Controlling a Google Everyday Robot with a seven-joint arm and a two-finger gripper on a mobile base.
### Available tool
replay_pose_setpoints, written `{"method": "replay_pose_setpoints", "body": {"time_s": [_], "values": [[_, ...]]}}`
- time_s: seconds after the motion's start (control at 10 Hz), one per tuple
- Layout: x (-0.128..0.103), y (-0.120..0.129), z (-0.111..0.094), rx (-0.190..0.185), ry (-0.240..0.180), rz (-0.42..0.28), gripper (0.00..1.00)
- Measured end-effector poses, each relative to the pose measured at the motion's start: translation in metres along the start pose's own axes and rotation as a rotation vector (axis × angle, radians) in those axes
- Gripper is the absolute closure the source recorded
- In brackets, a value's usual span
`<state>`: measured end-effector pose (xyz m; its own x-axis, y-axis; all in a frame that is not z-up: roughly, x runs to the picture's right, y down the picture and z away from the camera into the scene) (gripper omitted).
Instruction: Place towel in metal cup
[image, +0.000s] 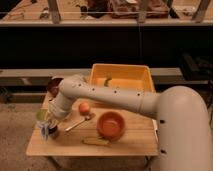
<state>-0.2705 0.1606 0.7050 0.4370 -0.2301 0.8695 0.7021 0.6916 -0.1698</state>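
Note:
My gripper (46, 125) is at the front left corner of the wooden table (135, 145), at the end of the white arm that reaches in from the right. It is shut on a pale bluish-white towel (44, 132), which hangs from it. The towel is right against the left side of the dark metal cup (53, 132), at about rim height. The cup stands upright on the table. I cannot tell whether the towel's lower end is inside the cup or beside it.
A green round object (41, 115) sits just behind the gripper. A dark bowl (54, 84) is at the back left. An orange (84, 107), a spoon (77, 123), an orange bowl (111, 125) and a banana (96, 142) lie mid-table. A yellow bin (145, 80) stands behind.

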Motion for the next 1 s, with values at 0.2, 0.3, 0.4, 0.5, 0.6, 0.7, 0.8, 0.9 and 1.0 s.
{"method": "replay_pose_setpoints", "body": {"time_s": [0.2,0.3,0.4,0.5,0.6,0.7,0.8,0.9,1.0], "values": [[0.001,0.001,0.006,-0.007,0.022,-0.007,1.0],[0.003,0.001,0.007,-0.009,0.032,-0.005,1.0],[0.006,0.001,0.009,-0.01,0.038,0.005,1.0],[0.009,0.002,0.01,-0.013,0.04,0.014,1.0],[0.011,0.002,0.011,-0.015,0.042,0.022,1.0],[0.014,0.003,0.012,-0.02,0.046,0.034,1.0],[0.016,0.003,0.014,-0.024,0.048,0.042,1.0],[0.016,0.002,0.014,-0.024,0.05,0.046,1.0],[0.017,0.002,0.015,-0.025,0.051,0.051,1.0]]}}
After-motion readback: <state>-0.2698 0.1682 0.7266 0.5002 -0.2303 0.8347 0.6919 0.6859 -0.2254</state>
